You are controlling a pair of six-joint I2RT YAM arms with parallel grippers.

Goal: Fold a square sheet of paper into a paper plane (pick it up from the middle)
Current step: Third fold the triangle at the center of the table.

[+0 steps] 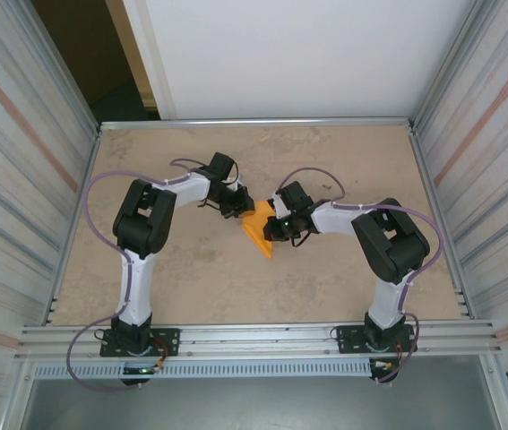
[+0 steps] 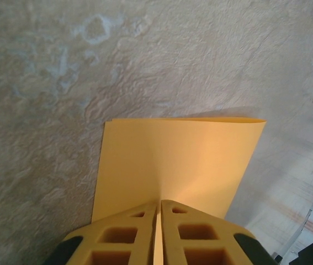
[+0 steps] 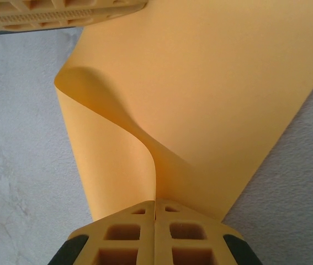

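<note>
The orange paper (image 1: 258,230) was in the middle of the table (image 1: 191,278), between the two arms. It looked folded over, and its lower tip pointed toward the near edge. The left gripper (image 2: 159,205) was slightly open at one edge of the paper, with the sheet showing in the thin gap between its fingers. The right gripper (image 3: 154,203) was squeezed tight on the paper. Near it the paper bent up in a soft curl. The two grippers were close together, one on each side of the paper.
</note>
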